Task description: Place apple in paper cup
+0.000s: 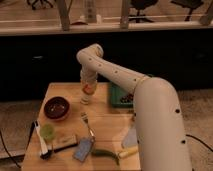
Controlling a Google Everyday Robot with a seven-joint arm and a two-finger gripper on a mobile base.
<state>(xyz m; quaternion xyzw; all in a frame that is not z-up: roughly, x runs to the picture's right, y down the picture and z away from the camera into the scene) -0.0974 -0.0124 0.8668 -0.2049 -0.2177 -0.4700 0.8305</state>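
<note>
The apple (88,89) is a small orange-red round thing right under my gripper (87,86), near the table's back middle. It sits at the mouth of the whitish paper cup (86,98), which stands on the wooden table (105,132). My white arm reaches from the right over the table and down to the cup. The gripper is directly above the cup, at the apple.
A dark red-brown bowl (56,107) stands left of the cup. A green tray (121,96) lies to its right, partly behind the arm. A fork (87,125), a pale green round thing (47,131), a blue-grey packet (83,148) and a green chilli (106,154) lie toward the front.
</note>
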